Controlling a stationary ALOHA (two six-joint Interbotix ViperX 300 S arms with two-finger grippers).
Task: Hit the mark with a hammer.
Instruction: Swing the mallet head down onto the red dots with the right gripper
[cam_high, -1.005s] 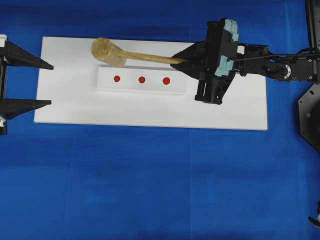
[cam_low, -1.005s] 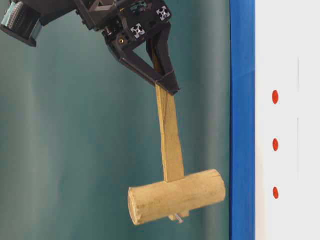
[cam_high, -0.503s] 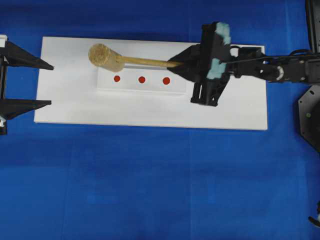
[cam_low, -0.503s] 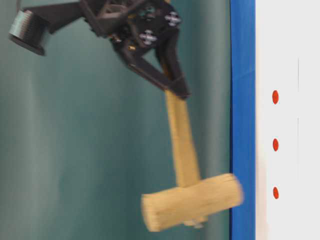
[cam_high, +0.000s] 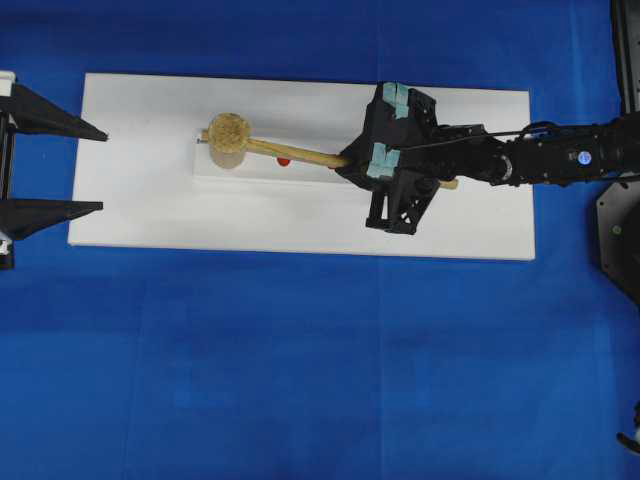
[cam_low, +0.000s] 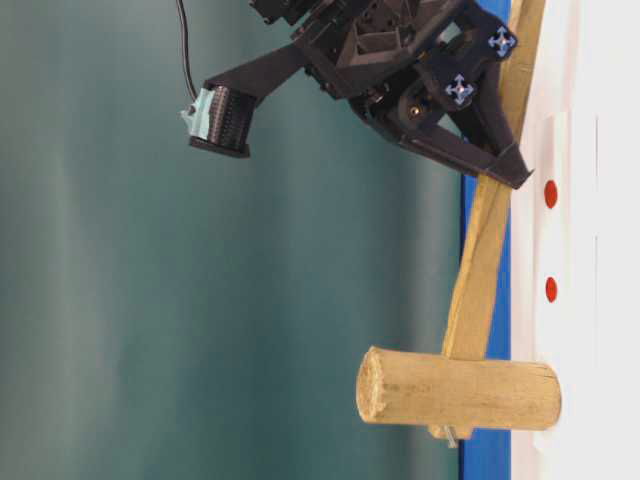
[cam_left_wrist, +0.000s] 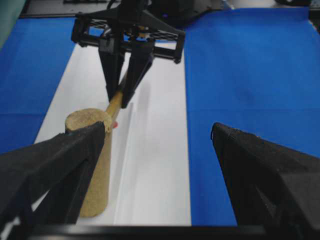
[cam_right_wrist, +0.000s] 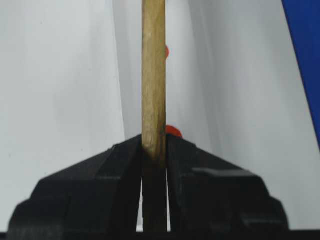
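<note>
A blue cloth (cam_high: 300, 370) covers the table, with a flat white board (cam_high: 140, 210) on it. At the left, the left gripper (cam_high: 55, 165) waits wide open. The light-wood hammer (cam_high: 228, 140) stands head down on the raised white strip (cam_high: 300, 172), hiding one red dot. The right gripper (cam_high: 350, 165) squeezes its handle. The side view shows a green wall (cam_low: 150, 300)

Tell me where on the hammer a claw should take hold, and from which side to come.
Grip the hammer by its long flat handle, well back from the thick head, coming in along the handle from its free end. The flat sides suit two pads, and the head stays clear to strike. The right claw already holds it this way, shut on the handle, with the head down on the white block.
</note>
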